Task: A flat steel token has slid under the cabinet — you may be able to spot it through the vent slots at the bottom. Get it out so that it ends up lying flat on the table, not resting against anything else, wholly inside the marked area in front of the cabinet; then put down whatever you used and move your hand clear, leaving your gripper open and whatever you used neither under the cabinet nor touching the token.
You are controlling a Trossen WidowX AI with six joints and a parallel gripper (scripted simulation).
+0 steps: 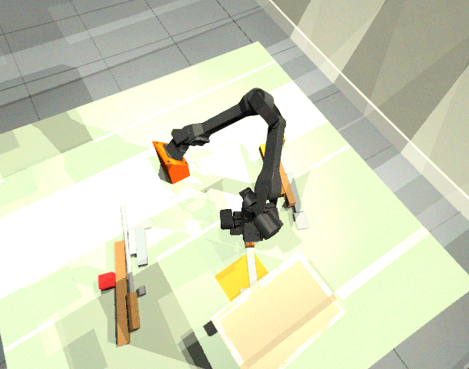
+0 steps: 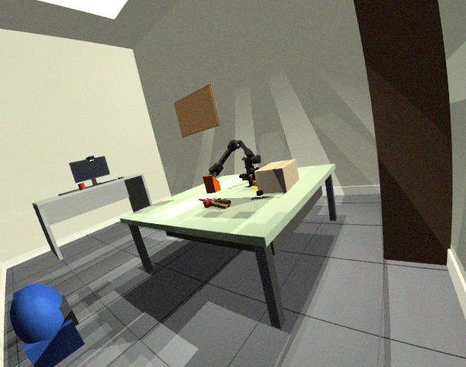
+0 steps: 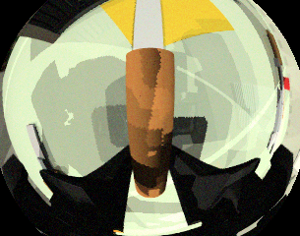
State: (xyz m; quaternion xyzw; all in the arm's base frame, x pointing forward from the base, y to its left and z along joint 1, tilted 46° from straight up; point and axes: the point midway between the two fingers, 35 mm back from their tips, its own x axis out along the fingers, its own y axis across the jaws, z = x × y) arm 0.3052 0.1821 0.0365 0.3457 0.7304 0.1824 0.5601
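My gripper (image 1: 249, 241) (image 3: 149, 148) is shut on the brown handle of a tool (image 1: 251, 264) (image 3: 150, 93). The tool's flat pale blade reaches forward over the yellow marked area (image 1: 229, 278) (image 3: 199, 22). In the top view a pale piece at the blade's far end shows at the cabinet's front edge; whether part of it is under the cabinet cannot be told. The cabinet (image 1: 282, 317) (image 2: 278, 177) is a tan box just beyond the marked area. The token is not visible in any view.
To one side lie a long wooden bar (image 1: 121, 314), a wooden-handled rod (image 1: 134, 311), grey pieces (image 1: 141, 247) and a red block (image 1: 106, 280). A black block (image 1: 210, 328) is beside the cabinet. Beside the arm lie an orange-brown bar (image 1: 287, 191) and a square-ended grey tool (image 1: 301, 220).
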